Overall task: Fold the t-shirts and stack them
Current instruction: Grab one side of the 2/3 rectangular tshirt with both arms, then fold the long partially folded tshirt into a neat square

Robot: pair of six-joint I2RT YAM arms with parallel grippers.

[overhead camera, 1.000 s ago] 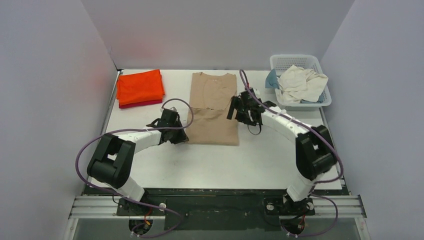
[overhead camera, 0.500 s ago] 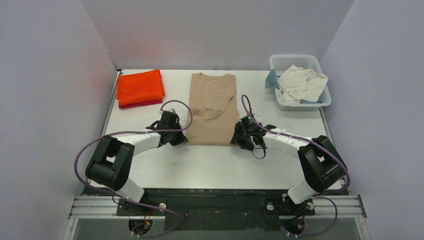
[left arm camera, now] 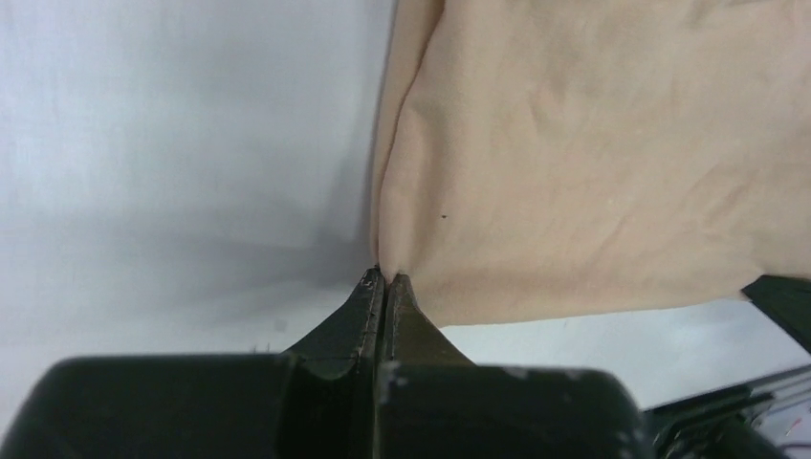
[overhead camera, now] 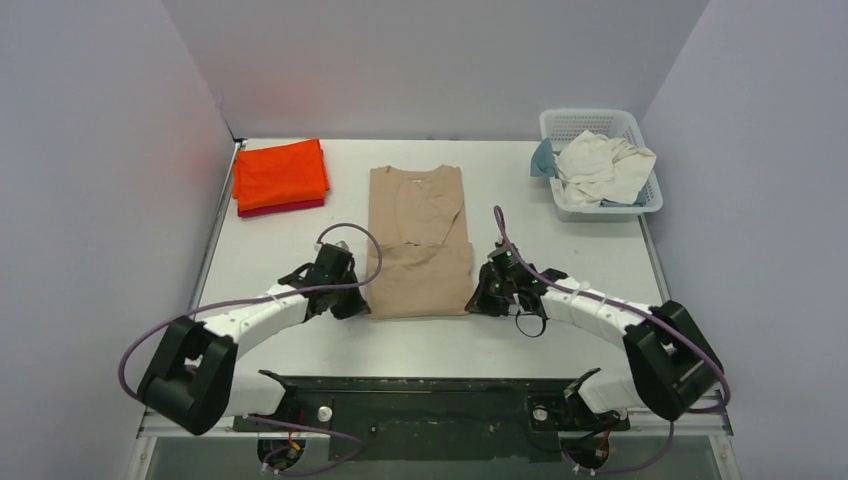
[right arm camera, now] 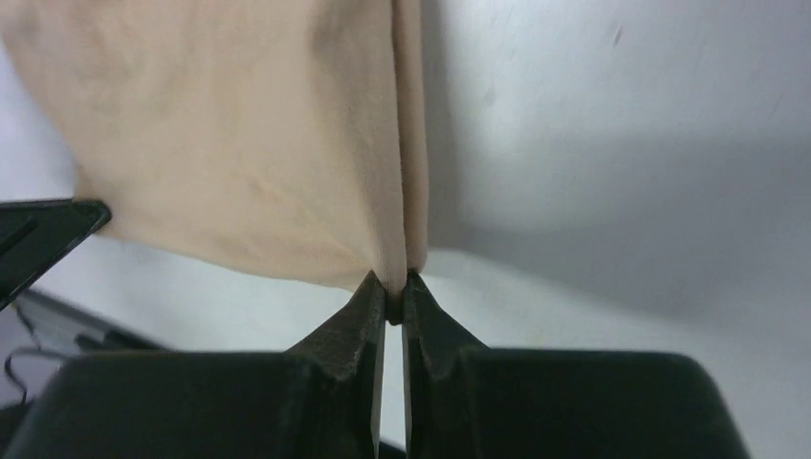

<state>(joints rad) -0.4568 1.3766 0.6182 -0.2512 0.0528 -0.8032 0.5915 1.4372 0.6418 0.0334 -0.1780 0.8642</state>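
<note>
Both arms have drawn back toward their bases since a second ago, the right one swinging down from the side of the tan t-shirt [overhead camera: 418, 240] to its near right corner. The shirt has slid along with them. Its collar, which lay close to the table's far edge, now sits well short of it, and its near edge has come toward the front. The tee lies flat mid-table, already narrowed to a long strip, with what looks like its lower part doubled over. The left gripper [overhead camera: 360, 303] is pinched tight on the near left corner and the right gripper [overhead camera: 477, 303] likewise on the near right corner; each wrist view shows the fingers pressed together with a nip of tan cloth between them. To my eye this is a repositioning drag, making room for a last fold before the tee joins the pile, and that fold is not yet done. Plain pale grey walls [overhead camera: 430, 60] close in three sides, the left one tinged pink near the orange cloth. On the smooth white table [overhead camera: 540, 230], at the far right corner, a white lattice basket [overhead camera: 598, 118] holds a crumpled cream-white shirt [overhead camera: 600, 165], with a blue one [overhead camera: 543, 160] poking out at its left. At the far left lies the folded orange t-shirt [overhead camera: 280, 172] atop a dark red one [overhead camera: 290, 208], which shows only as a sliver.
</note>
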